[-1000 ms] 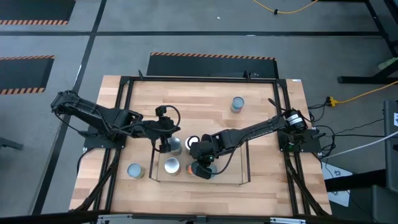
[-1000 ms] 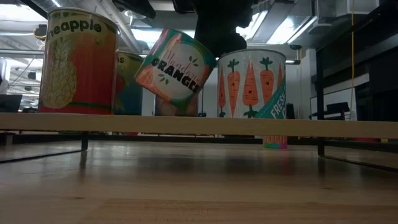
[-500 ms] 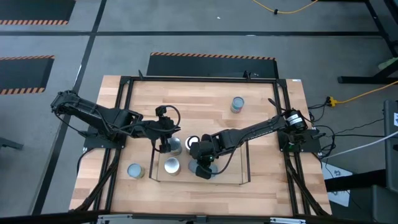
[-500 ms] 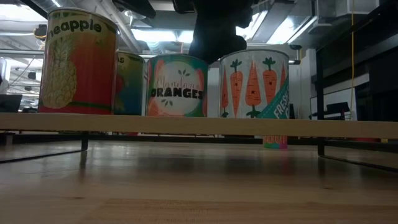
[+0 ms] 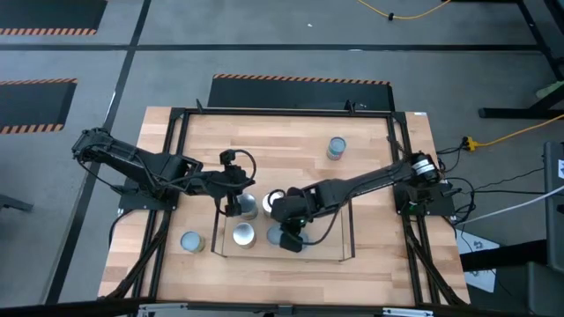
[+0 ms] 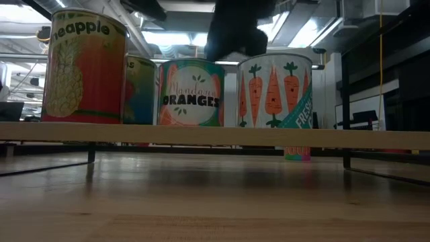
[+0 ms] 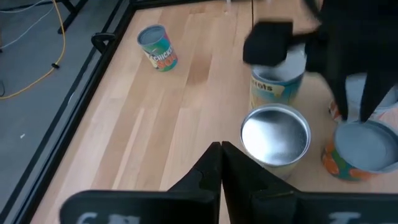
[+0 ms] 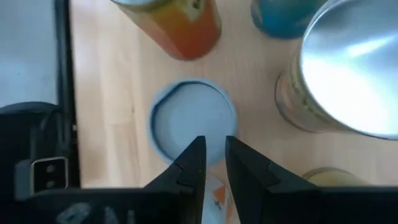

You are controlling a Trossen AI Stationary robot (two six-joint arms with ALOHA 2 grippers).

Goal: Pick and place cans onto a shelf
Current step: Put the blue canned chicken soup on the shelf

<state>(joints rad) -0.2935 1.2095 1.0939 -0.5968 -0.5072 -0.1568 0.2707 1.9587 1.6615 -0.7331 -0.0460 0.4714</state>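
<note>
Moved: oranges can [image 6: 191,92], tilted in the right pincer's hold a second ago, now upright on the shelf [image 6: 215,135] between the pineapple can [image 6: 83,66] and the carrot can [image 6: 274,90].
Right pincer [image 8: 209,163]: released and lifted clear, hanging just above the pale-blue top of the oranges can [image 8: 193,119]; fingers a narrow gap apart, nothing between them.
Right pincer, from above [image 5: 288,236]: over the shelf's front row, a little shifted from half a second ago.
Left pincer [image 7: 221,149]: fingers pressed together, empty, waiting beside a silver-topped can [image 7: 275,135] at the shelf's back edge; unmoved over the last second.
Shelf load: four cans visible in the low view, a teal one [image 6: 140,91] partly hidden behind the pineapple can.
Cans off the shelf: one on the table near the far side [image 5: 336,147], one on the table left of the shelf [image 5: 191,241].
Meaning for the task: placement of the oranges can looks finished; standing steady, no lean.
Likely next: a reach for one of the loose cans on the table.
Risk: tight spacing on the shelf, so a sideways exit could nudge a neighbour; a straight lift looks safer.
</note>
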